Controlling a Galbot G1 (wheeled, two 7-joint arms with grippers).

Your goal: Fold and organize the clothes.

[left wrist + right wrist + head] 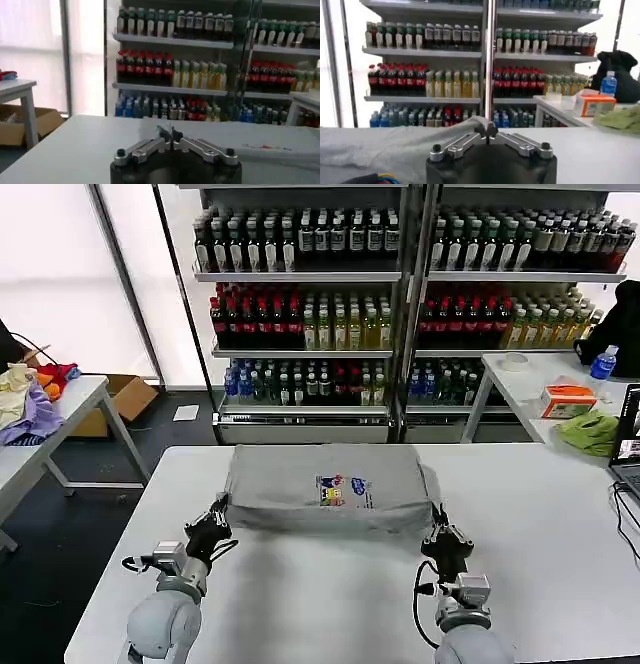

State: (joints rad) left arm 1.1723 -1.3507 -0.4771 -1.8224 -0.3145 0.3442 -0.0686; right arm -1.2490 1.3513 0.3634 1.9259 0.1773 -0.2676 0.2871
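Left claw closed, pinching the near left corner of the grey shirt; fingertips meet in the left wrist view, though fabric between them not clearly visible there. Right claw closed on the shirt's near right corner; grey cloth bunched at the tips in the right wrist view. Both low, close to the white desk.

Shirt folded into a wide rectangle, far part lying on the desk's middle, toward the far side, near part held up off it, long edge across. Small multicolour print face up near centre. Near edge held between the two claws, slightly lifted at both corners. Same shirt seen as a grey slope beside the right claw.

Behind the desk: drink shelves full of bottles. Side desk far left with a pile of coloured clothes. Another far right with a green cloth and an orange box.
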